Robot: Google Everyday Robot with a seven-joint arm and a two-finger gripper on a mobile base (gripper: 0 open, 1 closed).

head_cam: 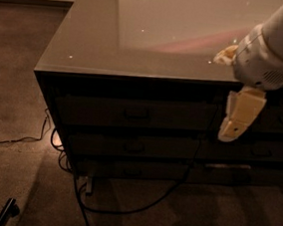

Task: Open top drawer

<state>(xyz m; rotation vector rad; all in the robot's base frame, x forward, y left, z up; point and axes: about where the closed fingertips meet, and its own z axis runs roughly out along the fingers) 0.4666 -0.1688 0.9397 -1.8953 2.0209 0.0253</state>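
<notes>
A brown carpet [13, 97] spreads around a dark drawer cabinet [49, 83], whose glossy top [88, 45] catches pale and pinkish reflections. Three wide drawers stack down its front. The top drawer [96, 111], uppermost of the wide column just under the top's edge, sits shut and flush with the cabinet face. Its small loop handle [137, 113] is mid-front and untouched. Below it lie the second drawer [98, 145] and third drawer [106, 168], also shut. A narrower column of drawers [281, 121] stands to the right.

The robot's white arm [272, 57] reaches in from the upper right, above the cabinet's front edge. From it the cream-coloured gripper [229, 133] hangs pointing down in front of the cabinet face. It is near the divide between the two columns and well to the right of the handle. It holds nothing, and it is fully open.

A black cable [137, 209] loops across the carpet below the cabinet. A small black object [6, 211] lies at lower left.
</notes>
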